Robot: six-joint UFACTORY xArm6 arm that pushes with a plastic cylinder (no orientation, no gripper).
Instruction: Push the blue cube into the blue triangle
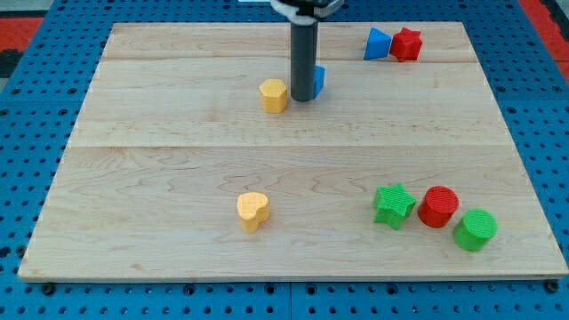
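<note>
**A:** What sits nearest the view's bottom?

**B:** On the wooden tabletop (178, 178), a yellow heart (253, 211) lies left of centre. To the view's right, three blocks cluster: a green star (393, 205), a red cylinder (437, 206) and a green cylinder (475, 229), each just beside the next.

**A:** And further up?

**B:** A yellow hexagon (274, 95) sits near my tip (302, 99). The dark rod stands upright, and the blue cube (318, 80) peeks out from behind it on the view's right, seemingly touching it. There are no fingers on this arm, only the rod, so nothing spreads or pinches.

**A:** Where is the target?

**B:** At the view's top right: the blue triangle (377, 44), touching a red star (406, 44) on its right. It lies well apart from the cube.

**A:** What could go wrong?

**B:** I judge that most of the cube is hidden, so contact may be off-centre; a skewed push could spin the cube and let it slip past the rod. Pushing too hard at the end could also knock the triangle and star away.
</note>
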